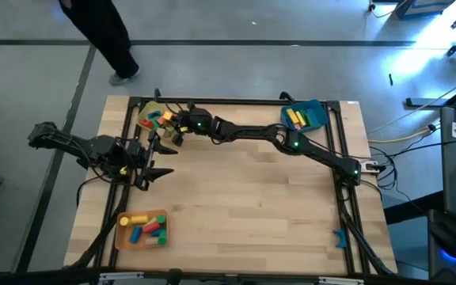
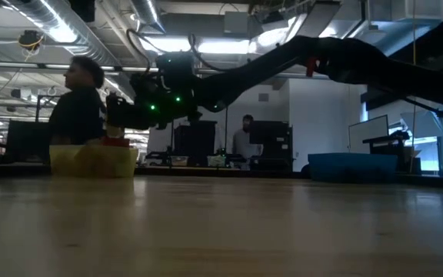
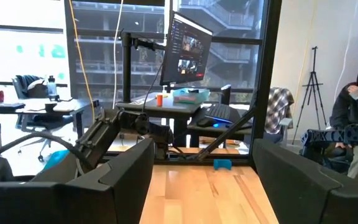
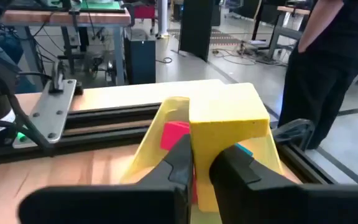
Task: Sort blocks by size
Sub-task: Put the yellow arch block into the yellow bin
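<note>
Several blocks (image 1: 155,120) in yellow tray (image 4: 143,152), perhaps crowding right hand (image 4: 202,163).

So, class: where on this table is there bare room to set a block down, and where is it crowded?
Free: the wooden table between the orange tray, the blue tray and the near edge. Crowded: the far left corner, where the right gripper hangs over the yellow tray, with the left gripper nearby.

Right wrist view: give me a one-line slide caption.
Right gripper shut on a yellow block, held over the yellow tray at the table's far corner.
</note>
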